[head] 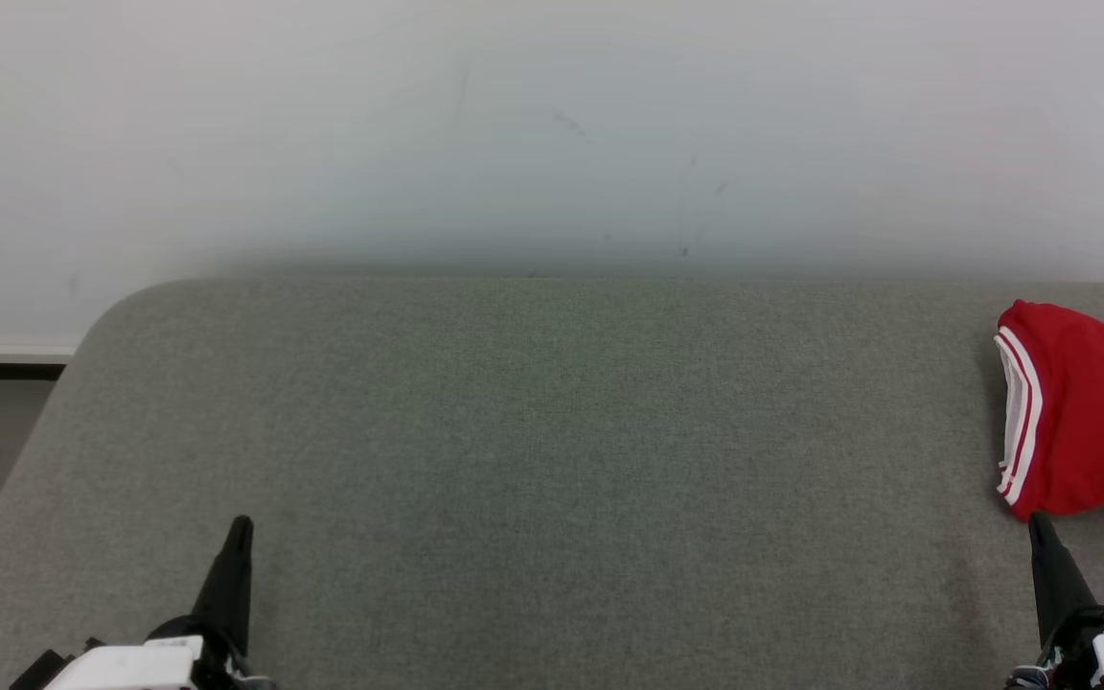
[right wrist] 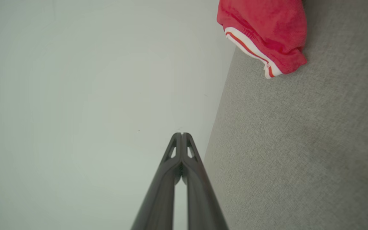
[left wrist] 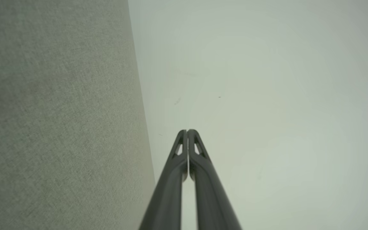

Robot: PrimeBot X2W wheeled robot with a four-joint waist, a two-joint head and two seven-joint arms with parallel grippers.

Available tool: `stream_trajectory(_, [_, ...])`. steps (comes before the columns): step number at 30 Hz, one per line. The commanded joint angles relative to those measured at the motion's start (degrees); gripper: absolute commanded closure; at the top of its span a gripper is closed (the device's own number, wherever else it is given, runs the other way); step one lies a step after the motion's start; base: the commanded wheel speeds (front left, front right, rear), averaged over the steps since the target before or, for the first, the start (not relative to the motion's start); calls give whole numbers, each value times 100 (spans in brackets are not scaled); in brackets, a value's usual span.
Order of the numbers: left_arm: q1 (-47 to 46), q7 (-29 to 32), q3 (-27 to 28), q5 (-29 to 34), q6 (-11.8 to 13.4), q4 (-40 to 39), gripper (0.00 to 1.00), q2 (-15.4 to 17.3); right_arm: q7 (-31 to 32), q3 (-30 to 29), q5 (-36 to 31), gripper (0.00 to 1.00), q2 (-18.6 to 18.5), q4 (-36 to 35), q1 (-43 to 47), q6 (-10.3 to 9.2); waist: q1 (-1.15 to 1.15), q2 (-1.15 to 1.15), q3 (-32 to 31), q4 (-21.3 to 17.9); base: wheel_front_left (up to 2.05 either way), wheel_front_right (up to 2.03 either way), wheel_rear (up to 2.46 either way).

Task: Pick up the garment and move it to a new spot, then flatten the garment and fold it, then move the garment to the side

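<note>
- The left gripper (head: 241, 527) sat at the lower left of the head view, above the flat grey-green fabric-covered surface (head: 552, 431).
- Its jaws were clenched: in the left wrist view the two long dark fingers (left wrist: 174, 179) met at the tip, with only a thin slit between them lower down, and nothing lay between them.
- The left gripper (left wrist: 187, 131) touched no cloth. Ahead of it were the plain pale wall (left wrist: 267, 95) and the surface (left wrist: 59, 127).
- The right gripper (head: 1039, 525) sat at the lower right of the head view, with its jaws pressed together in the same way and empty.
- In the right wrist view the right gripper (right wrist: 181, 134) showed both fingers (right wrist: 203, 191) closed tip to tip, pointing towards the line where the wall (right wrist: 91, 95) met the surface (right wrist: 299, 143).
- The red garment with white striped trim (head: 1084, 412) lay bunched on the surface at the far right of the head view, cut off by the picture's edge.
- In the head view the right gripper's tip appeared just below the garment's near corner.
- The right wrist view showed the garment (right wrist: 264, 25) lying apart from the fingers, ahead and off to one side, so neither gripper held or touched it.
- The wall (head: 552, 125) rose behind the surface's far edge.
</note>
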Motion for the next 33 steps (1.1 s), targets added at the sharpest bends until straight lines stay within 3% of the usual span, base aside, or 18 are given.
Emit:
stream_trajectory(1, [-78,42,39,-145,-49,9,100,11,24,-32,128,100,6,15,-81,2,0,0,3,2,0,0,0])
stream_trajectory(33, [-90,93,110,-92,-51,16,100,-42,44,-31,155,100,5,18,-91,2,0,0,7,4,0,0,0])
